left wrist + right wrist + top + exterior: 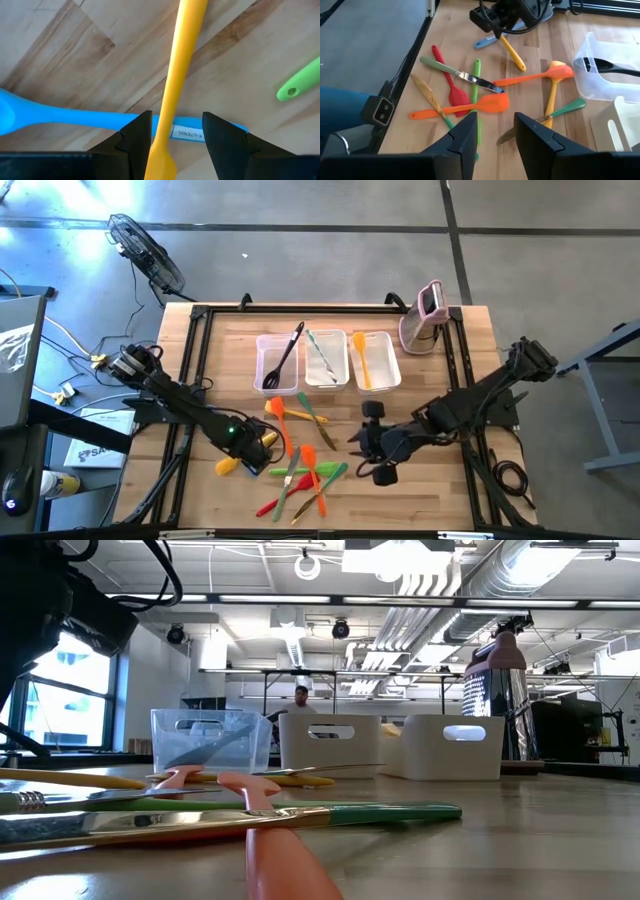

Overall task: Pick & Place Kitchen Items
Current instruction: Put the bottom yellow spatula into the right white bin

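Note:
Several slim kitchen items lie scattered on the wooden table: an orange spatula, a red one, a green one and an orange spoon. My left gripper points straight down, open. Its fingers stand either side of a yellow utensil's handle, which lies across a blue utensil. Whether a finger touches the handle I cannot tell. My right gripper hangs open above the table, right of the pile, with nothing between its fingers.
One clear tub and two white ones stand in a row at the far side. The left tub holds a black utensil, the middle tub a pale one, the right tub an orange one. A pink-and-white upright gadget stands at the far right.

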Action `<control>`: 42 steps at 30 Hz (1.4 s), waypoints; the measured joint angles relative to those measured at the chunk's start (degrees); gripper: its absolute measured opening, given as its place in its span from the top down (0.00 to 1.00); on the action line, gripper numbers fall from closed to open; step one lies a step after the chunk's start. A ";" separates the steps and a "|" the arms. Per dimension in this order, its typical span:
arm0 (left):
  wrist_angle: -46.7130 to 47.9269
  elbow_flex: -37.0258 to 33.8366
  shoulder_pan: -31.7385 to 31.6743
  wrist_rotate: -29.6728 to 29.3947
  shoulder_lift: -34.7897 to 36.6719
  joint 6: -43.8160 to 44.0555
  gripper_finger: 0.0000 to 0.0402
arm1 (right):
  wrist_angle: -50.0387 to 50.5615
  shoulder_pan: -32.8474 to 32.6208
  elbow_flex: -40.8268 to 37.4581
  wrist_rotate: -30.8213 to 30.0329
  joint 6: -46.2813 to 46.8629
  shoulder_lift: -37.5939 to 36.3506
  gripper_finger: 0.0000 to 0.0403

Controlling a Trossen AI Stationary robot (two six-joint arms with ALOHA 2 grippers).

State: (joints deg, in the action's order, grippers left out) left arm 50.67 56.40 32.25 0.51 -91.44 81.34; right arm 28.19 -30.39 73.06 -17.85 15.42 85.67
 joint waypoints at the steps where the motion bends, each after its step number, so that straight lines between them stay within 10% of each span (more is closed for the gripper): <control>1: 0.00 0.02 0.00 0.00 -0.02 0.18 0.58 | 0.04 -0.21 0.00 -0.06 0.00 0.00 0.70; 36: -2.49 0.26 -0.08 2.80 -8.37 -1.67 0.58 | 0.34 -0.48 0.00 -0.20 1.53 0.00 0.71; 42: -3.12 0.24 -0.07 2.69 -8.48 -1.60 0.72 | 0.41 -0.48 0.00 -0.18 2.57 0.00 0.71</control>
State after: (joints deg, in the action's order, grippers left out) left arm 47.56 56.64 32.18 3.20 -99.92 79.75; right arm 28.60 -30.87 73.06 -18.03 17.99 85.67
